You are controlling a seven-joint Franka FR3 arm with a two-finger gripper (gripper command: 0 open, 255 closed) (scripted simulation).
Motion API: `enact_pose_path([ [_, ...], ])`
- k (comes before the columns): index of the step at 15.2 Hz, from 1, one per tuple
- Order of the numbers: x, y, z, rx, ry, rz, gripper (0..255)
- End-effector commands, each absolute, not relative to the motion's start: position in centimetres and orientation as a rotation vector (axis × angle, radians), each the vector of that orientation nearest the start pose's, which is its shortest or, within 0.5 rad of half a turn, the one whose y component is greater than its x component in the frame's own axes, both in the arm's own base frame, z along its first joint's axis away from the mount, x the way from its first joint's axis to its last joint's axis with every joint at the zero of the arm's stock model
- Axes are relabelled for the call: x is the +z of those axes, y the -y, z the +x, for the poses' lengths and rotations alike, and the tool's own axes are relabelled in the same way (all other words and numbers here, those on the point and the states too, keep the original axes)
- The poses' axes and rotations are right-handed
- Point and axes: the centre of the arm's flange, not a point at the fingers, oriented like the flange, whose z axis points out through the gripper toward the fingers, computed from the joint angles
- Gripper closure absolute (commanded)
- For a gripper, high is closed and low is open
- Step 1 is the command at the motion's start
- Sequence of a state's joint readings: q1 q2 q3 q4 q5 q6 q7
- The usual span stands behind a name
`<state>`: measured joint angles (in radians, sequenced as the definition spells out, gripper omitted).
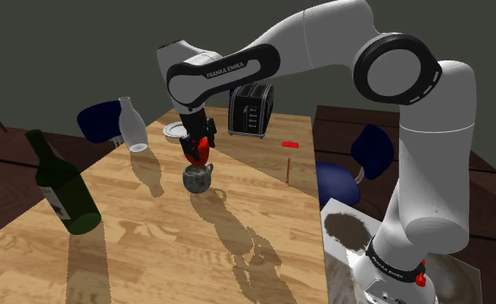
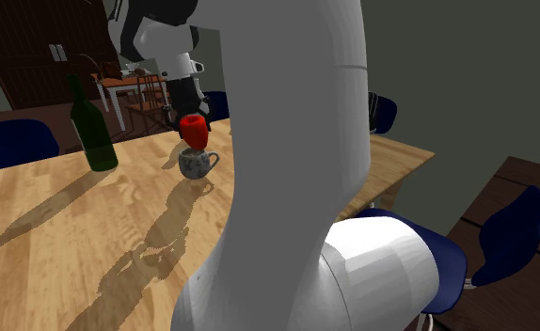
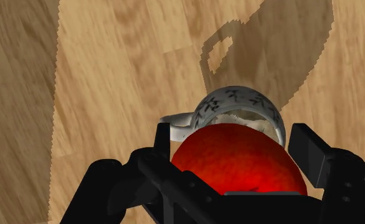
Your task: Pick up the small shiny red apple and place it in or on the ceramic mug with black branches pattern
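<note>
Closed on the shiny red apple: the black gripper, jaws partly open, one finger pressed against each side of the fruit. Held in the air straight over the mouth of the white mug with black branch pattern, very close to the rim; touching it or not, cannot tell. Nearly round, so no clear long axis; flatter end turned upward in the second exterior view, no stem to see. Below it the mug upright on the wooden table, mouth up, handle toward the second exterior view's right.

Across the shoulder view, from its left:
- A dark green wine bottle standing near the table edge.
- Farther back a white bottle, also standing.
- Just beside that a small pale dish.
- Then the gripper with the apple above the mug.
- Behind these, at the far end of the table, a black toaster.
- At its right a small flat red object.
</note>
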<state>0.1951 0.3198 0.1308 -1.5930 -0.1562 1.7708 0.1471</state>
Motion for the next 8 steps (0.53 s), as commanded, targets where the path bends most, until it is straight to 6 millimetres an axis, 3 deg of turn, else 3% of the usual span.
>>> enact_pose_path([
  [1,43.94,-18.36,61.25,0.179,0.354,-3.256,255],
  [3,43.94,-18.36,61.25,0.179,0.354,-3.256,255],
  [4,43.94,-18.36,61.25,0.179,0.354,-3.256,0],
  [8,43.94,-18.36,61.25,0.179,0.354,-3.256,0],
])
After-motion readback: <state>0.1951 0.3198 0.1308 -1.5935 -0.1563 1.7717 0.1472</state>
